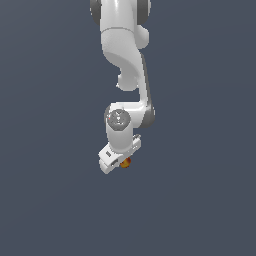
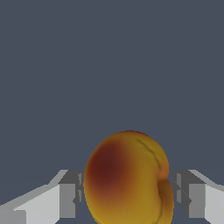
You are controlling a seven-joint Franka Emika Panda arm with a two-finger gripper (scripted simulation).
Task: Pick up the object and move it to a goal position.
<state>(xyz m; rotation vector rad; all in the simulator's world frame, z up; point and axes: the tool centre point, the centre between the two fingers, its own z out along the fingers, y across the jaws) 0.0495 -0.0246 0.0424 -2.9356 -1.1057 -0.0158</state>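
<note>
Snugly, the end effector (image 2: 127, 199) grips the ball (image 2: 127, 177) (open surroundings).

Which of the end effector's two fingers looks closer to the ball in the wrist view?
Cannot separate them: both fingers sit against the peach-like ball, one each side.

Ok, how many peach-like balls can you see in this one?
1. The ball sits between the jaws of the gripper; the exterior view shows it under the white hand. Nothing else is visible, though the arm could hide something.
</note>
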